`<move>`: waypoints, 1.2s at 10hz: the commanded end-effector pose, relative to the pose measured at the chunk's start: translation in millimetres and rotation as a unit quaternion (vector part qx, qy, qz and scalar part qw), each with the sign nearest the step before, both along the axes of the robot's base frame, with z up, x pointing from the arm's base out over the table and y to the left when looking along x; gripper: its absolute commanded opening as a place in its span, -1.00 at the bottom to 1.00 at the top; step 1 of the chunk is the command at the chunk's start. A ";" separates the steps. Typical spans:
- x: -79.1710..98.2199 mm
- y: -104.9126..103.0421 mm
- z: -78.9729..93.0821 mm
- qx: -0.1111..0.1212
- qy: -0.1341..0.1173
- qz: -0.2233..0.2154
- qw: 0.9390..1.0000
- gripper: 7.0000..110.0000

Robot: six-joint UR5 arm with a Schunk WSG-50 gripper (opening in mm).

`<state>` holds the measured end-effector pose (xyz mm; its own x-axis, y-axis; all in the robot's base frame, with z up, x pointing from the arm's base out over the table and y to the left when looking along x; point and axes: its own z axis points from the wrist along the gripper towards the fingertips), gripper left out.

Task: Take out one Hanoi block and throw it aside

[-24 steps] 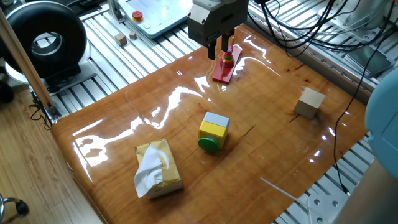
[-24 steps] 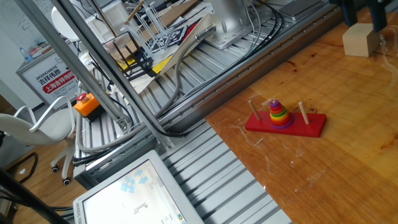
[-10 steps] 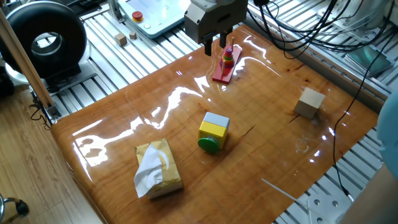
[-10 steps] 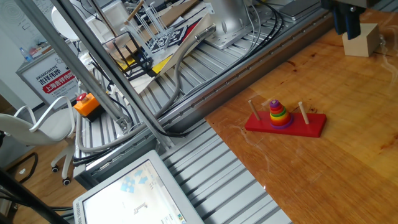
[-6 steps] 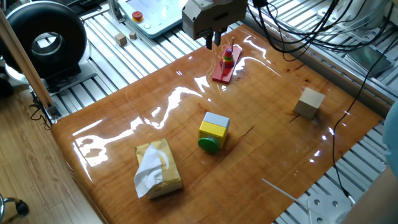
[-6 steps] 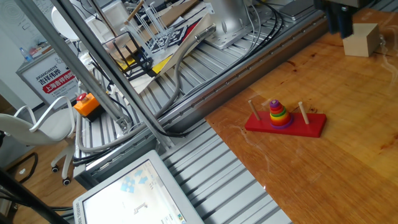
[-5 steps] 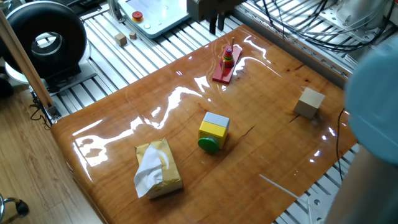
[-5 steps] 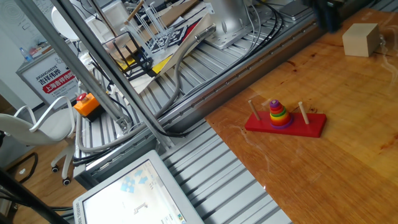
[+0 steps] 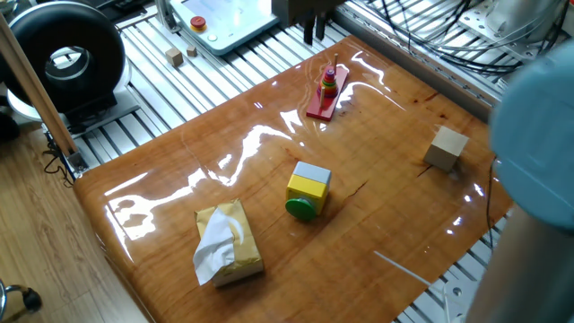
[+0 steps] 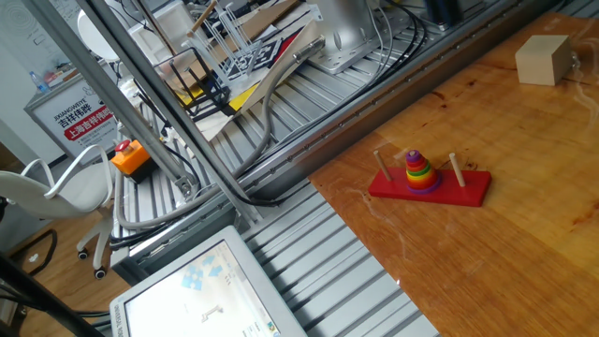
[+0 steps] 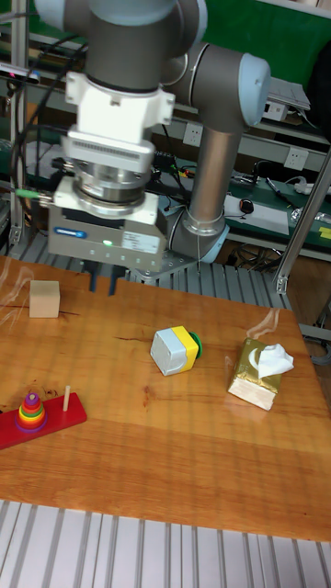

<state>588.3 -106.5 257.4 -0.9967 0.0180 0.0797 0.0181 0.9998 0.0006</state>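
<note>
Claw (image 9: 311, 34) is sitting at top edge, above the worktop (image 9: 269, 179) rim, fingers dark, state unclear. Peg tower (image 9: 326, 88) is standing near the far edge. Yellow cube (image 9: 308, 189) is sitting mid-worktop, tissue pack (image 9: 228, 241) lying front-left, wooden block (image 9: 446, 148) right.

The arm (image 11: 216, 138) is built of thick silver-grey tubes with rounded pale blue-grey joint caps. Its wrist ends in a white ribbed flange over a round metal disc. Below sits the gripper (image 11: 103, 278), a boxy silver-grey body with a small green light, a small blue label and short dark fingers (image 11: 93, 277).
</note>
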 end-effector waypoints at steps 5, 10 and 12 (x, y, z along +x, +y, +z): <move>37.0 -54.7 -16.7 -0.027 -0.013 0.006 1.000 -0.71; 55.6 -44.1 -43.4 -0.010 -0.026 -0.010 1.000 -0.71; 56.8 -41.6 -47.5 -0.006 -0.026 -0.011 1.000 -0.71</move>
